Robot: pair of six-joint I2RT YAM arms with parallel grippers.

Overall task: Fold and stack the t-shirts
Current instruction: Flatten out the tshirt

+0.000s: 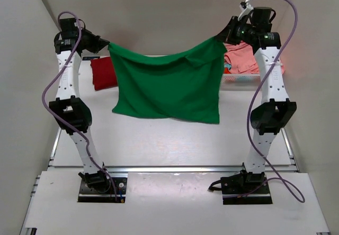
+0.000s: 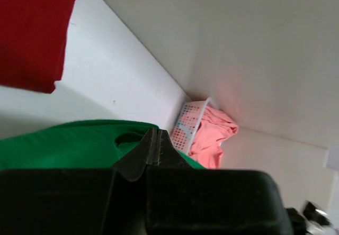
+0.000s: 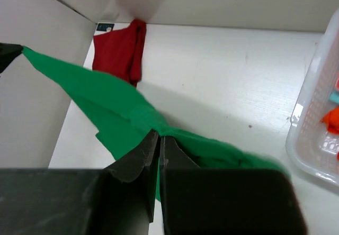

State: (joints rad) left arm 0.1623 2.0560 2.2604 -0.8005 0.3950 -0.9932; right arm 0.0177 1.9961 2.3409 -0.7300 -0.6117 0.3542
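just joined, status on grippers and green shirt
Left gripper and right gripper shut on green t-shirt. Shirt hangs spread between them. Dark red t-shirt at left, salmon pink t-shirt in white basket, neither in the way.

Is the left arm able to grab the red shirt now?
Probably not yet. The left gripper is shut on the green t-shirt, shared with the right gripper. The red t-shirt lies uncovered nearby; the gripper must let go first.

the green t-shirt [image 1: 167, 87], the dark red t-shirt [image 1: 103, 72] and the salmon pink t-shirt [image 1: 239, 57] were soft matt cloth; the basket [image 2: 186, 123] was white perforated plastic, the table [image 1: 159, 139] smooth and matt.
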